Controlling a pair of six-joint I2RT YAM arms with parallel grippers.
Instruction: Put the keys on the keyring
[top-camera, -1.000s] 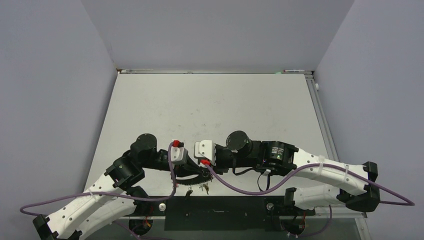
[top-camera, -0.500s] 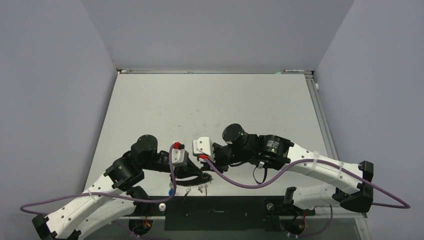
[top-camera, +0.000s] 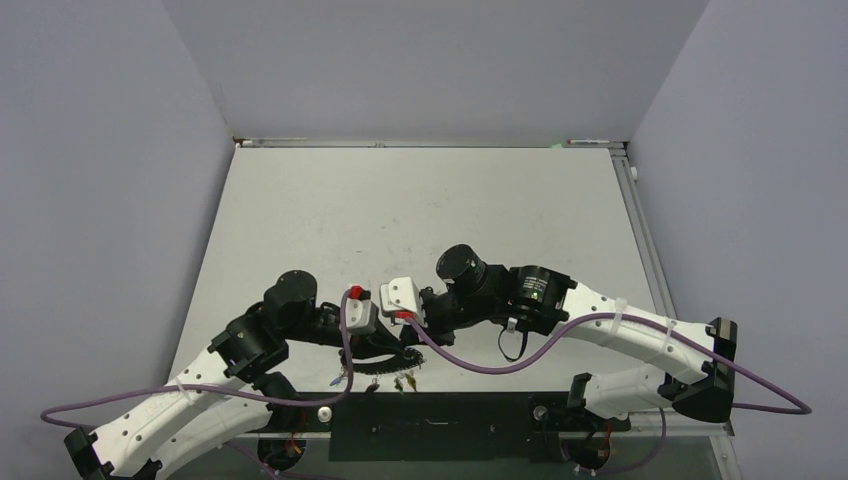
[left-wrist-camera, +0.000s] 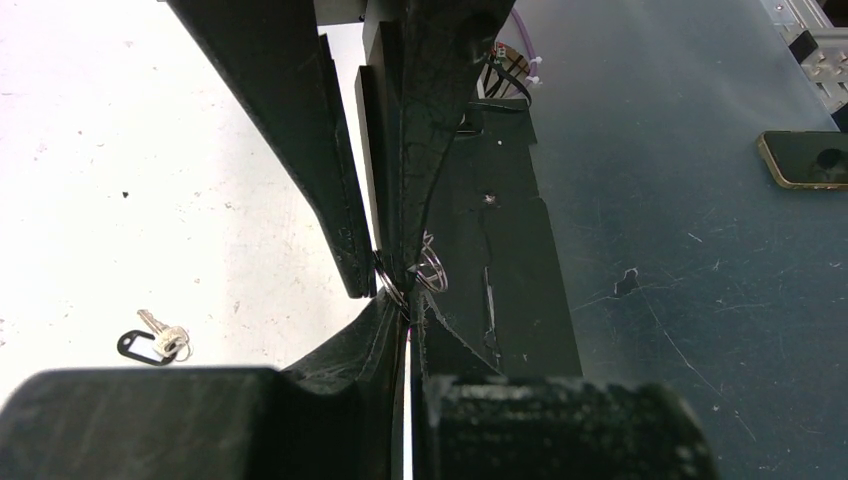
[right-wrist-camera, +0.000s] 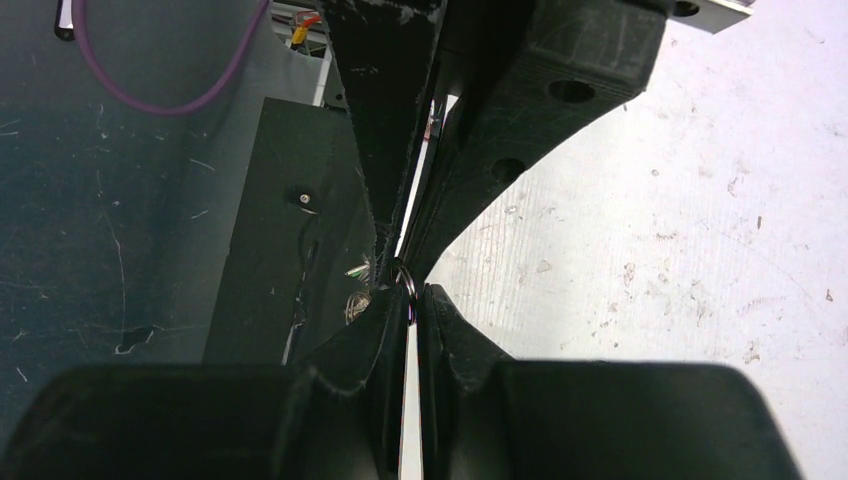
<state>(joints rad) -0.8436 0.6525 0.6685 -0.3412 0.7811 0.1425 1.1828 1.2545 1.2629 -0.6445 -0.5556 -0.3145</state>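
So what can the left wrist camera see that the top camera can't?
Only the left wrist view shows a silver key on a black clip lying on the white table, and a phone on a dark surface. Only the top view shows the whole left arm and right arm, the grey walls, and keys dangling from the keyring. Both show the left gripper and right gripper meeting tip to tip, pinched shut on the keyring.

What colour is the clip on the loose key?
The clip is black, clearest in the left wrist view.
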